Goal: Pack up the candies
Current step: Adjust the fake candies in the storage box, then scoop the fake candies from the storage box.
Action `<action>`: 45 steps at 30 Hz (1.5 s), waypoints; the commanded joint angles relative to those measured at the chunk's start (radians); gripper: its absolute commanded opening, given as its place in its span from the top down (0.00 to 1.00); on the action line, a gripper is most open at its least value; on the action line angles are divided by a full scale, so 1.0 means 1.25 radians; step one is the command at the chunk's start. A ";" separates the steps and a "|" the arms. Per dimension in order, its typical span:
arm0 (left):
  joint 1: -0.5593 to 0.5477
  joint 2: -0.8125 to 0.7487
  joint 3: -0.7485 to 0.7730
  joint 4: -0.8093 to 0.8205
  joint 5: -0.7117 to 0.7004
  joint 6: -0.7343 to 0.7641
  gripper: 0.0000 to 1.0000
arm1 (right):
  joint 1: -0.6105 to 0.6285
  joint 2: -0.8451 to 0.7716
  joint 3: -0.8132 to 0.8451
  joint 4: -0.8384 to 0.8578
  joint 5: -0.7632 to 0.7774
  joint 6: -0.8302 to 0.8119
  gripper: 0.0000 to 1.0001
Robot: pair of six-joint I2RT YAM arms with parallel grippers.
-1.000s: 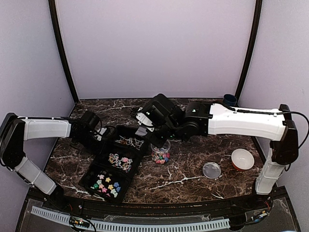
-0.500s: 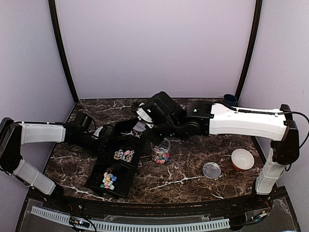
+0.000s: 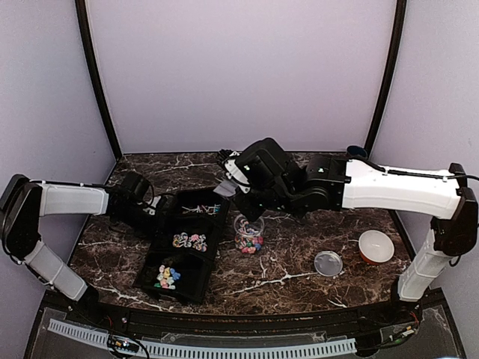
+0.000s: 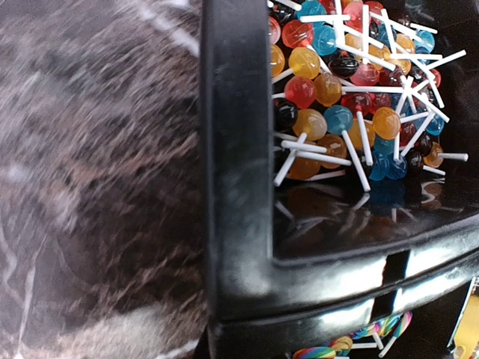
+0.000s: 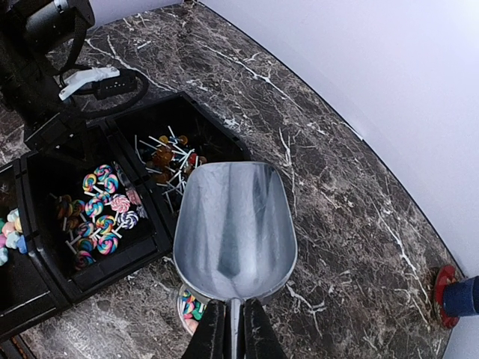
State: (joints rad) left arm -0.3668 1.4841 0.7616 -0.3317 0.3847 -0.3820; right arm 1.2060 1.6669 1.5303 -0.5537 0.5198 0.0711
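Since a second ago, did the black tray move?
Yes. The black tray has moved: its near end has swung right, toward the clear jar, which stayed put.

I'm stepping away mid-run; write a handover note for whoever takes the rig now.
Left gripper: jaws shut on the tray's left side.
Right gripper: jaws shut on the scoop's handle; scoop empty, held up near the jar.
Candies: most in the tray's three compartments, some already in the jar.
Left: scoop more into the jar, then probably fit the clear lid lying on the table.
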 commanded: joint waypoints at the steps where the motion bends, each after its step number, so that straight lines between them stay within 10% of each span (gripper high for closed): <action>1: -0.050 0.037 0.075 0.016 0.006 -0.012 1.00 | -0.006 -0.051 -0.031 0.041 0.037 0.027 1.00; 17: -0.234 0.213 0.236 0.050 0.019 -0.086 1.00 | -0.005 -0.109 -0.083 0.041 0.059 0.035 1.00; 45: -0.204 -0.004 0.198 -0.139 -0.281 0.162 1.00 | -0.033 0.150 0.145 -0.279 -0.022 -0.056 1.00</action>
State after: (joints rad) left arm -0.6216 1.5234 0.9916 -0.5320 0.0334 -0.2165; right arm 1.1687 1.8206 1.6463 -0.8722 0.5392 0.0330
